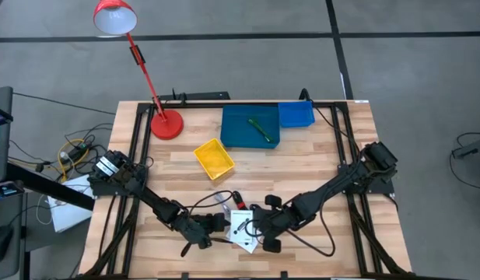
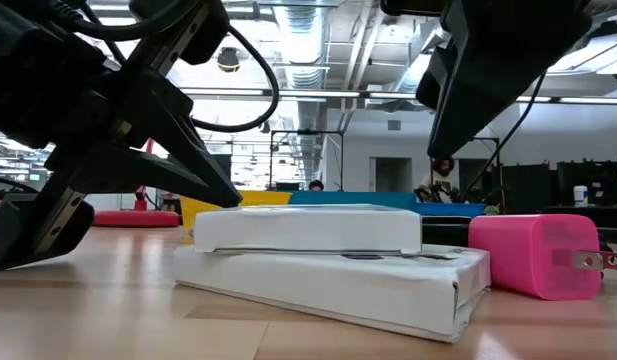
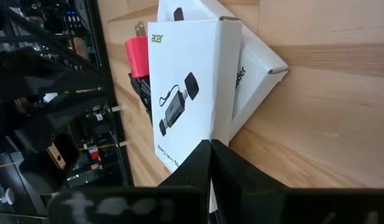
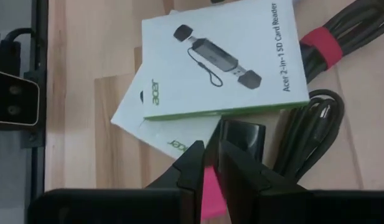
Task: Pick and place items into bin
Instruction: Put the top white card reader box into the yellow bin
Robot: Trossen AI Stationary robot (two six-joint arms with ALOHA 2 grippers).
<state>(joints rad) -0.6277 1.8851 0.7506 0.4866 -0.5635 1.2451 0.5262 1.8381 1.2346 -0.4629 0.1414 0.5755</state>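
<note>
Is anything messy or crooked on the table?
Yes. Two white boxes are stacked crookedly near the table's front edge: the top one lies twisted across the lower box, so their corners stick out. A pink plug sits right beside them. Both grippers hover close by.

The top white box [image 4: 220, 65] reads "acer" and "Acer 2-in-1 SD Card Reader" beside a printed picture of the reader. The white box under it [image 4: 173, 138] also carries "acer" along its edge.
</note>
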